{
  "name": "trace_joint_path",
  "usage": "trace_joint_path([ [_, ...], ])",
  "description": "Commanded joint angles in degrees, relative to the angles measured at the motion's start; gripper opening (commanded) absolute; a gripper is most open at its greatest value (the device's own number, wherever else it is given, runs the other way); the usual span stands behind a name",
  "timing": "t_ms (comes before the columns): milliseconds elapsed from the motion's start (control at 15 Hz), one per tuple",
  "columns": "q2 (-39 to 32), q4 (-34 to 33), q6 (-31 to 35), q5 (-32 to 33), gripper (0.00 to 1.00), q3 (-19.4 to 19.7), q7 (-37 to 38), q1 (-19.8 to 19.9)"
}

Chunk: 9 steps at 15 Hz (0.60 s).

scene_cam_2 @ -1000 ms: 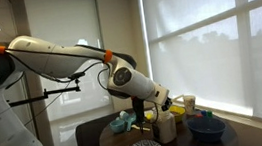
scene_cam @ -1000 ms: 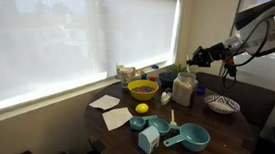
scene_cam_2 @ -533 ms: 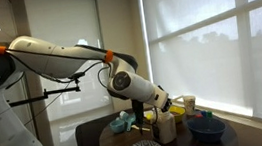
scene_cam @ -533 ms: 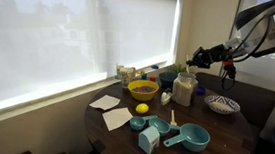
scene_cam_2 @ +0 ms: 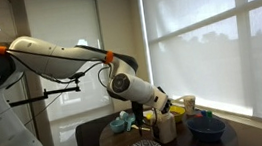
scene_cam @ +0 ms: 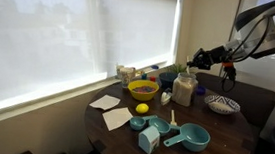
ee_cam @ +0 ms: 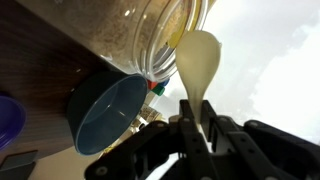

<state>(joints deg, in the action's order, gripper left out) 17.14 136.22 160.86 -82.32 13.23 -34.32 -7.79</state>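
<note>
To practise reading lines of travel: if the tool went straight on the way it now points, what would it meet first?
Probably the glass jar: the cream spoon gripped in the tool points at its rim, though depth is unclear.

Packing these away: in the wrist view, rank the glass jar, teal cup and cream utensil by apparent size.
1. glass jar, though cropped by the frame
2. teal cup
3. cream utensil, nearest the camera, so enlarged
</note>
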Motion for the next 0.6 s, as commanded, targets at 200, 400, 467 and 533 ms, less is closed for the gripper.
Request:
trace_joint_path([
  [200, 1.69, -0.61, 1.03, 1.54, 0.04, -0.94, 6.21, 0.28],
  [400, 1.54, -0.99, -1.46, 11.04, 0.04, -5.49, 17.53, 5.51],
  [467, 1.46, -0.99, -2.53, 15.22, 0.04, -6.06, 21.52, 6.31],
  [533, 1.29, -1.05, -3.70, 19.28, 0.04, -6.94, 25.31, 7.54],
])
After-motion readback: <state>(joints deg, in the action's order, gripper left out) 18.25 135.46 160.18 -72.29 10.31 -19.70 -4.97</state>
